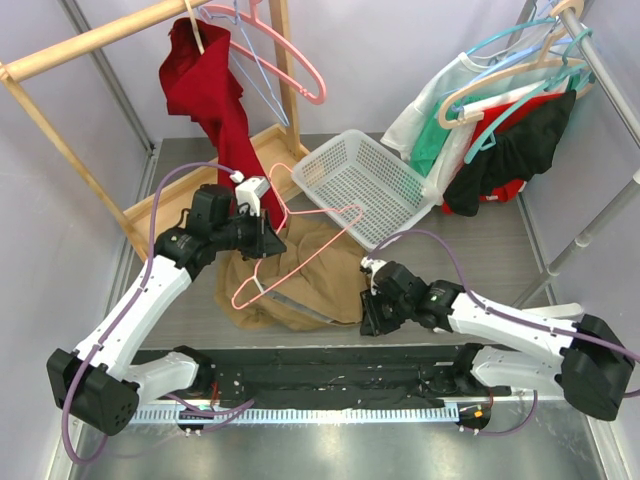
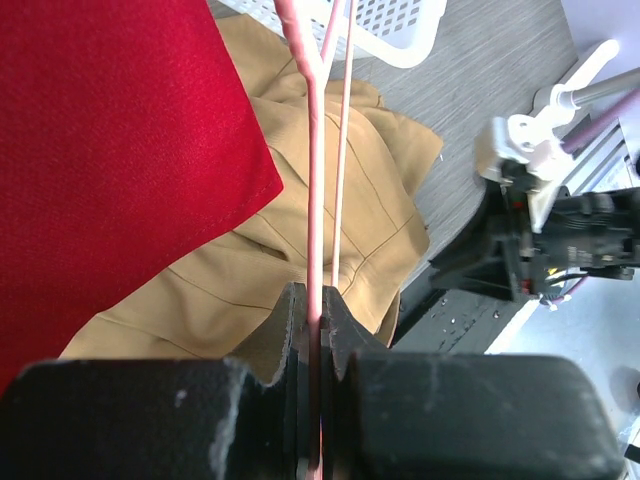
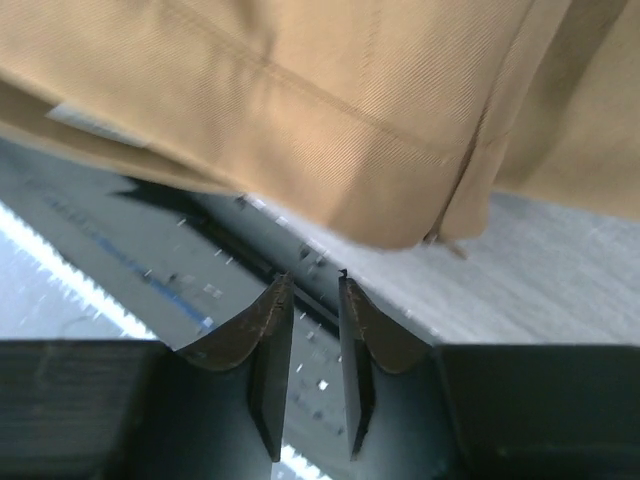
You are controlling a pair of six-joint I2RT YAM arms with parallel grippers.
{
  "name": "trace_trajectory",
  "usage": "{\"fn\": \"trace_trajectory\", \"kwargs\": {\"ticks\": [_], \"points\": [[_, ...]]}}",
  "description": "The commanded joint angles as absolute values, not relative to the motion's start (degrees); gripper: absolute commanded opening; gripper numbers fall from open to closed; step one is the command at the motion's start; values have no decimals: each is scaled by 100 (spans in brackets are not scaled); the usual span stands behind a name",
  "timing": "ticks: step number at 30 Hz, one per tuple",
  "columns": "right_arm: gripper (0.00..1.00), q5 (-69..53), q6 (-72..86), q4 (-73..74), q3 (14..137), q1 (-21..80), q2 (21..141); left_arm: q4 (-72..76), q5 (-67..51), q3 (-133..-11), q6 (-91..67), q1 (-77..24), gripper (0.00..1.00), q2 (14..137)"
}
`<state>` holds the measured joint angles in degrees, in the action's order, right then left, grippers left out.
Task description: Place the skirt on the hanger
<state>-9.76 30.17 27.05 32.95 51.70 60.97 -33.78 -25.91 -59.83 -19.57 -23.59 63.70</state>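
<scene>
Grey desk [image 1: 480, 255] surface carries the scene. Left gripper [image 2: 318, 300] is clamped on the wire of the pink hanger [image 2: 316, 150], which runs out over the tan skirt [image 1: 300, 285] crumpled on the desk just beyond. Right gripper [image 3: 312, 285] has its jaws slightly apart and empty, low beside the skirt's near right hem, not touching it. A white basket [image 1: 360, 185] sits behind.

The skirt [image 3: 300, 80] is matt tan woven cloth with a fine diagonal rib and stitched seams, the hanger [image 2: 315, 200] smooth, slightly glossy pink coated wire, the red garment [image 2: 120, 130] a matt grainy weave, the basket [image 1: 360, 185] smooth white perforated plastic, the rack [image 1: 90, 40] pale bare wood, and the bench [image 2: 480, 60] matt grey with a wood-like grain.
</scene>
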Motion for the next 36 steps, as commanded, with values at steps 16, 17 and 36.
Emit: {"fn": "trace_trajectory", "kwargs": {"ticks": [16,17,36], "points": [[49,843,3085,1363,3392,5194,6653,-3278,-2593,-6065,-2039,-2347,0,6214],[49,879,3068,1354,3453,5194,6645,-3287,-2593,-6064,-2048,-2347,0,6214],[47,1309,3278,932,3718,5203,7092,-3076,-2865,-5669,-2188,-2347,0,6029]]}}
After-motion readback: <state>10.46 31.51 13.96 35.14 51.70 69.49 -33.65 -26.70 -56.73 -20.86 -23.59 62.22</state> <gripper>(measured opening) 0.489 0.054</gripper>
